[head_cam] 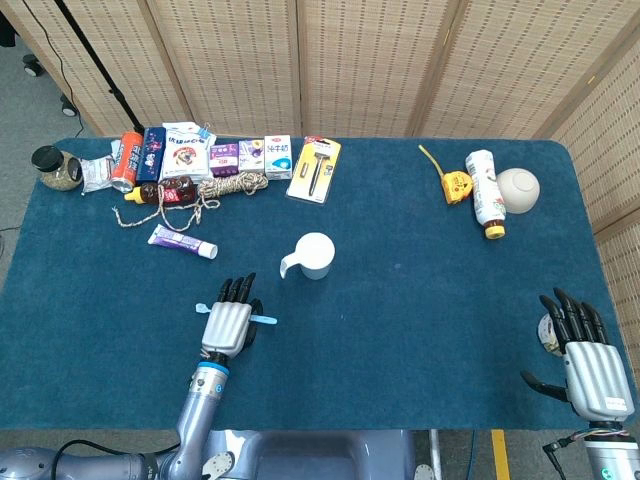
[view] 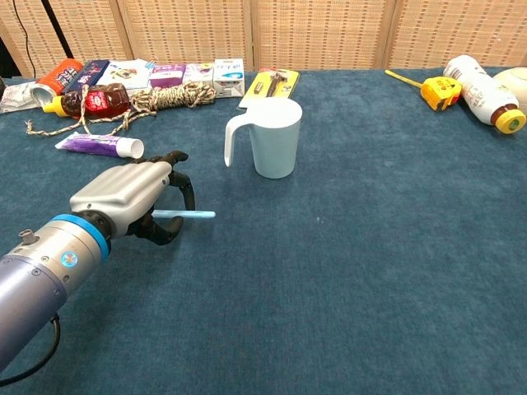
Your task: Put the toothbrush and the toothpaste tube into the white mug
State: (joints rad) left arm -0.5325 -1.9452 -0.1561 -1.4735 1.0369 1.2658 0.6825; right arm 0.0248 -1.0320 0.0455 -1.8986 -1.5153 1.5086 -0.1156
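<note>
The white mug (head_cam: pixel 315 255) (view: pixel 276 137) stands upright near the table's middle, handle to its left. The purple toothpaste tube (head_cam: pixel 182 241) (view: pixel 100 145) lies flat to the mug's left, further back than my left hand. My left hand (head_cam: pixel 229 324) (view: pixel 132 197) is in front of the mug and left of it, its fingers curled over the light blue toothbrush (head_cam: pixel 264 319) (view: pixel 186 215). The brush pokes out on both sides of the hand. My right hand (head_cam: pixel 585 361) hovers at the table's front right corner, fingers spread, holding nothing.
Along the back left lie a rope coil (head_cam: pixel 232 186), a brown bottle (head_cam: pixel 168 190), small boxes (head_cam: pixel 250 155) and a razor pack (head_cam: pixel 316 169). At back right sit a yellow tape measure (head_cam: pixel 457 186), a white bottle (head_cam: pixel 485 192) and a white bowl (head_cam: pixel 517 189).
</note>
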